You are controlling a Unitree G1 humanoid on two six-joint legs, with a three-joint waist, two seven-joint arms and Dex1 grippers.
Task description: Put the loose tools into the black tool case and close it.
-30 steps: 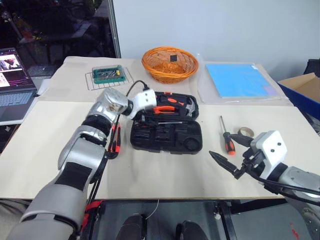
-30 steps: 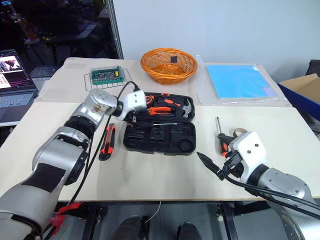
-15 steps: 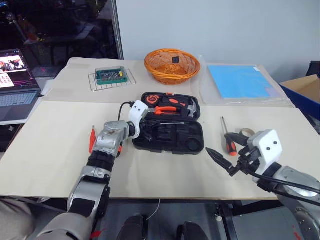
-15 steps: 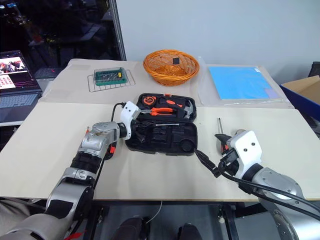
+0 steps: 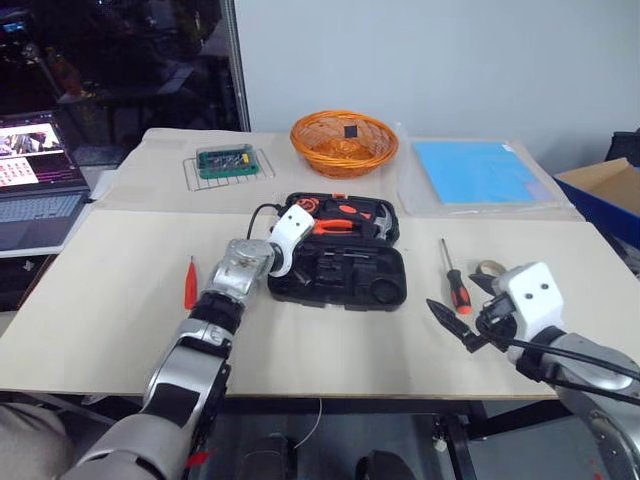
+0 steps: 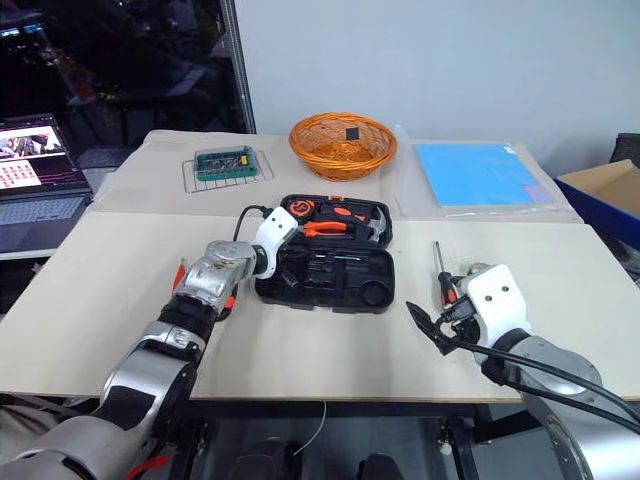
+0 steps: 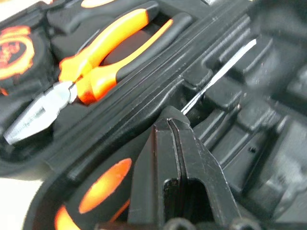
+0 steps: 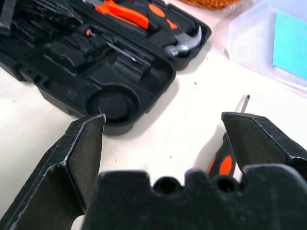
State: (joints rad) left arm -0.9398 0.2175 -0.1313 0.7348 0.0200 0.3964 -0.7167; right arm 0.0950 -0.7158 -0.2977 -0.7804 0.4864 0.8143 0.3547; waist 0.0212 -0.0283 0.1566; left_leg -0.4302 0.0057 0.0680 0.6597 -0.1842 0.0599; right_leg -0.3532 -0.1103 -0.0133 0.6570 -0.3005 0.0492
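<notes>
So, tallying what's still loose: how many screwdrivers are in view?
3: red screwdriver on the table, left of the case; long screwdriver right of it; another screwdriver in the case, under the left gripper. The arm may hide more.

Even, bright light is falling from overhead onto the pale table [image 5: 90, 300], leaving only soft, short shadows under the black tool case [image 5: 340, 275]. The far left corner is staying dim, with a laptop screen [image 5: 35, 155] glowing there. The wrist views are looking fairly sharp at close range: the left gripper [image 7: 169, 125] and the right gripper [image 8: 163, 129] are sitting in focus.
</notes>
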